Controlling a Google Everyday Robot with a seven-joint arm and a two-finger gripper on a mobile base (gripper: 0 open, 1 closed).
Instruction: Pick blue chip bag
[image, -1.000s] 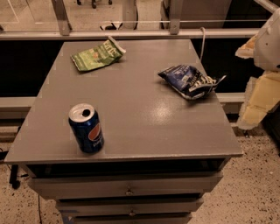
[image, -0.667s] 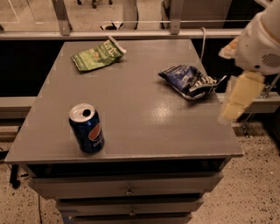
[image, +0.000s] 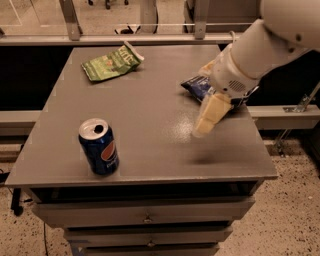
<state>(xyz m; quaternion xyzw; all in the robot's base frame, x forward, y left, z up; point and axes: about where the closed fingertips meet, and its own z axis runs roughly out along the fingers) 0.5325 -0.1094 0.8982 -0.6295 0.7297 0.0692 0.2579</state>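
The blue chip bag (image: 196, 85) lies on the right side of the grey table (image: 150, 110), a crumpled dark-blue foil bag mostly hidden behind my white arm. My gripper (image: 203, 130) hangs from the arm over the table, just in front of the bag and a little above the surface, pointing down and to the left. It holds nothing that I can see.
A green chip bag (image: 112, 63) lies at the table's back left. A blue soda can (image: 99, 146) stands upright near the front left edge. Drawers sit below the tabletop. A rail and metal posts run behind the table.
My arm has swung in from the right edge of view to over the table, covering most of the blue chip bag. The bags and the can have not moved.
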